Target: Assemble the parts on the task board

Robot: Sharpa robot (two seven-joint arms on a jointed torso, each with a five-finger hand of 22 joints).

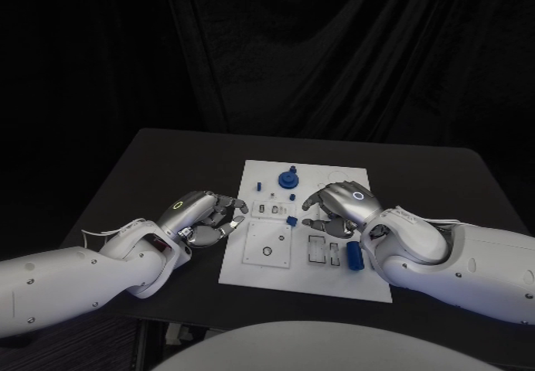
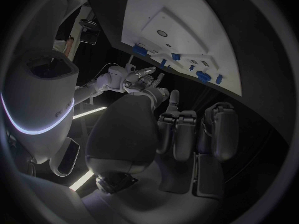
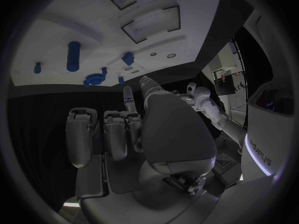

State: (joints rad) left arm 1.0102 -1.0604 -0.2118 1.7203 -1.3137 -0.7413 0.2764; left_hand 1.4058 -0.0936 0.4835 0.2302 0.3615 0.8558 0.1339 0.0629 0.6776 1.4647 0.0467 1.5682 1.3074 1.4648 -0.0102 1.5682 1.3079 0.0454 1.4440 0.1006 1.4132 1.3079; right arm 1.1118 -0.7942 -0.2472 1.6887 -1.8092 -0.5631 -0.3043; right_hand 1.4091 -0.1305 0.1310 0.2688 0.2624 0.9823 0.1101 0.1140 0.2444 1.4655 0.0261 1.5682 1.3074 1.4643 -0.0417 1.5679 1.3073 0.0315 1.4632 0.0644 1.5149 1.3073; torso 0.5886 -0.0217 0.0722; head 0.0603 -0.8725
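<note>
Nearest the head camera, on the black desk (image 1: 134, 162), lies the white task board (image 1: 335, 274), a long plate running away from the robot between its two arms. Small blue parts sit on it: a round stepped piece (image 1: 289, 180) stands near the far end, a tiny peg (image 1: 257, 185) lies just to one side of it, a small blue block (image 1: 292, 221) rests near the middle of the board, and a blue cylinder (image 1: 355, 255) lies on its side near the board's right edge, close to the near end.

On the left, the left robot hand (image 1: 212, 218) sits just beside the board's left edge, about level with the middle. Its fingers are curled inward with nothing visible between them, so it looks clenched on nothing; the wrist camera likewise shows the fingers (image 2: 181, 134) folded down and bare. Its fingertips reach the board's edge, though they hover well above it.

From the other side, the right robot hand (image 1: 340, 205) hovers over the right half of the board, near the middle. Its fingers bend downward toward the plate, and the small blue block lies just beside its fingertips, apart from them. The cylinder lies just beside that arm's wrist. Whether this robot hand pinches anything cannot be told from the head view; its wrist camera shows folded fingers (image 3: 118, 134) holding nothing.
</note>
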